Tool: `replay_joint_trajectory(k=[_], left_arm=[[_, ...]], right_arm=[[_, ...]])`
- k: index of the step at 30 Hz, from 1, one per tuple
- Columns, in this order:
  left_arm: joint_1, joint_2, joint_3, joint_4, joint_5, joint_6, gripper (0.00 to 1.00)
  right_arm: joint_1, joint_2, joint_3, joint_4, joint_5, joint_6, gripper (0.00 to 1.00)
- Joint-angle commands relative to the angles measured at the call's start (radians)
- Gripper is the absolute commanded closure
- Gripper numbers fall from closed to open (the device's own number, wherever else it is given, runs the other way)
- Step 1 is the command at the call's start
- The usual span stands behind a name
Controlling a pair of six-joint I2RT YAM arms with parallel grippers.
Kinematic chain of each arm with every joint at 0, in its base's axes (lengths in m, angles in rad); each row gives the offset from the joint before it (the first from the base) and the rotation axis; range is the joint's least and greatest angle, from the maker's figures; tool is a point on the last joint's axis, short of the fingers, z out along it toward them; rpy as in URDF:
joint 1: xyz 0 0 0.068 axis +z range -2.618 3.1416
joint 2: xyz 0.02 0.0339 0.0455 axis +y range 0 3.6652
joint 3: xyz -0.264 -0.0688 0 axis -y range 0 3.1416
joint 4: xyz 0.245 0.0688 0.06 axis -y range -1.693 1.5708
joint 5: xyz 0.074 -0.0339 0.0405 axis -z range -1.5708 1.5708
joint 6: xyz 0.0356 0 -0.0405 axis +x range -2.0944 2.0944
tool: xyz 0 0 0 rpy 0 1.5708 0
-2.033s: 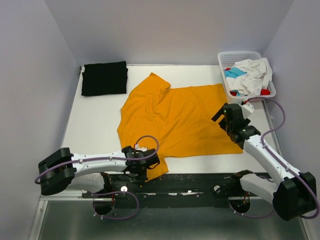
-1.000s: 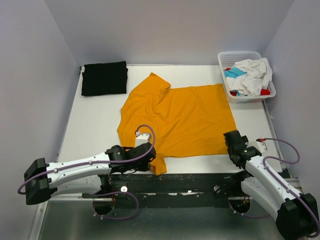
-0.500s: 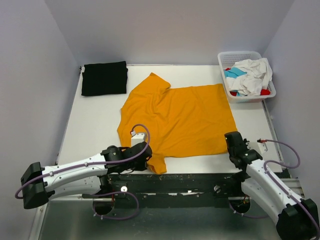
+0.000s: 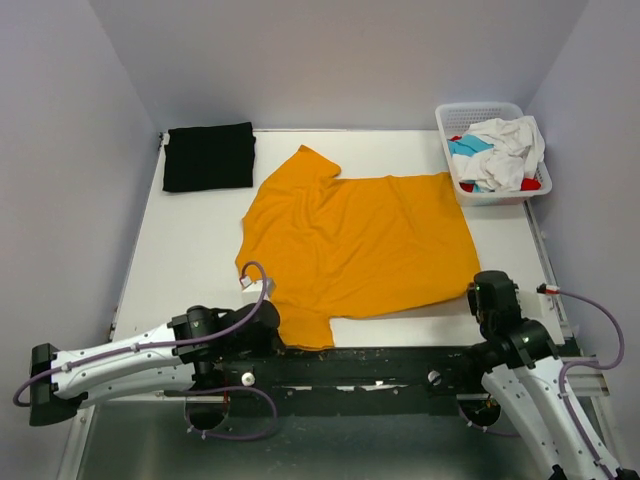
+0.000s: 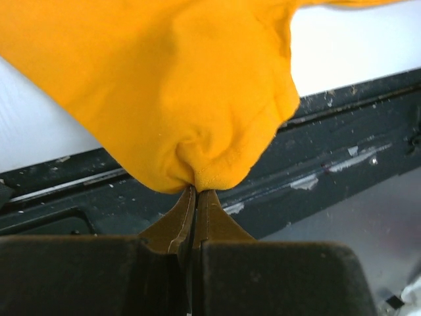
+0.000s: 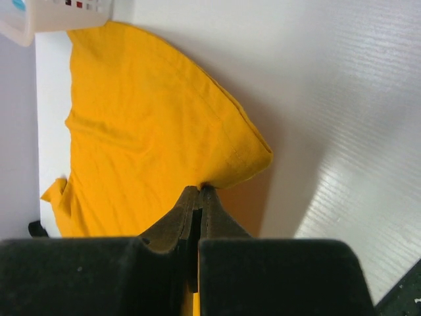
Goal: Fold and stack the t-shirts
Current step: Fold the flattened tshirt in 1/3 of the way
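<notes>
A mustard-orange t-shirt point(image 4: 350, 245) lies spread open across the middle of the white table point(image 4: 185, 250). My left gripper point(image 4: 278, 340) is at the table's near edge, shut on the shirt's near-left corner point(image 5: 197, 174), which bunches at the fingertips. Over at the near right, my right gripper point(image 4: 476, 296) is shut on the other near corner of the hem point(image 6: 243, 161), lifting it slightly off the table. A folded black t-shirt point(image 4: 208, 157) rests at the far left. More t-shirts, white point(image 4: 505, 140), teal point(image 4: 465, 147) and red point(image 4: 530, 185), are heaped in a basket.
The white lattice basket point(image 4: 480, 108) stands at the far right corner. A black rail point(image 4: 380, 365) runs along the table's near edge under both grippers. Grey walls close in the left, right and far sides.
The right arm has drawn back toward the near edge. The right gripper has shut on the hem corner. The orange shirt's near edge is about where it was.
</notes>
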Motion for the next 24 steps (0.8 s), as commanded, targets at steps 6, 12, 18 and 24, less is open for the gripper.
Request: replay_joint_trajectory(k=[6,12,18,24], left_arm=[[-0.072,-0.066,-0.052,0.089,0.03,-0.054,1.0],[0.047,-0.021,0.009,0.174,-0.039,0.09,1.0],[0.346,0.145,0.099,0.35,0.07,0.308,1.0],[0.505,0.305,0.244,0.4,0.085,0.426,1.0]], right_arm=[[-0.003,0.044,0.023,-0.085,-0.002,-0.022,0.99],[-0.004,0.148,-0.016,0.045,0.021,-0.086,0.99],[-0.004,0.391,0.037,0.242,0.033,-0.228,0.99],[-0.004,0.692,0.195,0.328,0.038,-0.337,0.99]])
